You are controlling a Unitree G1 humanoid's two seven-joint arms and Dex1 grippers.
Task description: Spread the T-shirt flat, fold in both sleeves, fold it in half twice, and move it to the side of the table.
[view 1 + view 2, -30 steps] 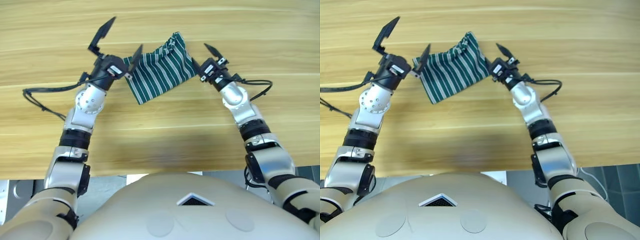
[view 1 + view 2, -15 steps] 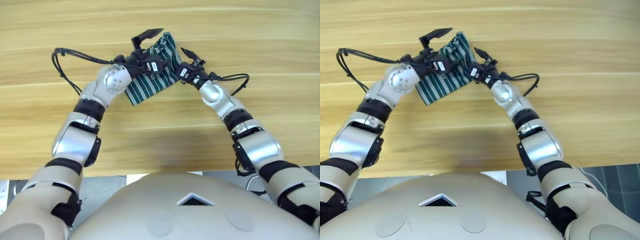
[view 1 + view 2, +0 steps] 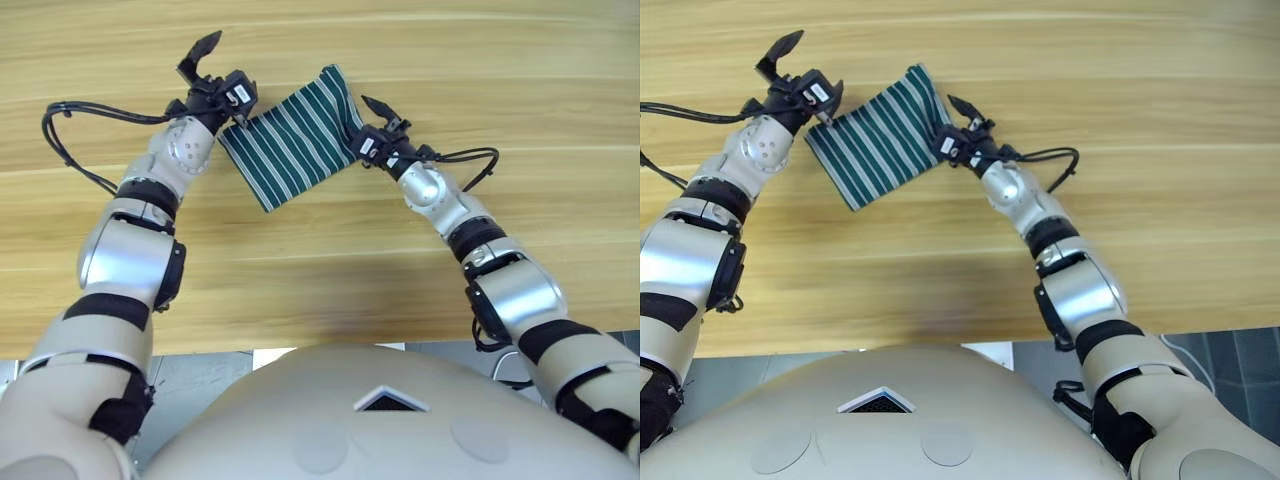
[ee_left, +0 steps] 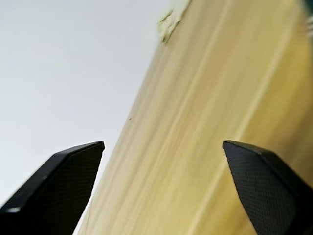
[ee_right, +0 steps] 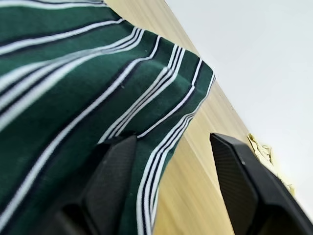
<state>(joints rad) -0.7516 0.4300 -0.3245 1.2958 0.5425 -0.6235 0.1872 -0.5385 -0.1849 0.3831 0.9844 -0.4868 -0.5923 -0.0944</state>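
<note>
While the desk (image 3: 500, 60) takes up the whole top of the head views, the T-shirt (image 3: 290, 145) lies on it at upper centre. It looks already folded down to a small striped rectangle, set at a slant. Judging by that, what's left is moving it to the side.

Left hand (image 3: 218, 80) is at the upper left, just off the shirt's left corner. Its fingers are spread wide, and its wrist view has bare desk between them, no cloth. Right hand (image 3: 362, 120) is at the shirt's right corner, fingers apart too, holding nothing. The striped hem lies against one finger (image 5: 107, 186) and partly in the gap.

Risks:
- Left hand closes where it is and gets air. The right then drags alone, so the shirt pivots, bunches, and the folds open.
- Right hand pinches only the top layer at the hem. A lift would peel the fold back.
- The slanted lie means uneven pull from the two corners, so the stack could skew.
- Slack cable (image 3: 60, 120) by the left arm could catch on a sideways sweep.
</note>
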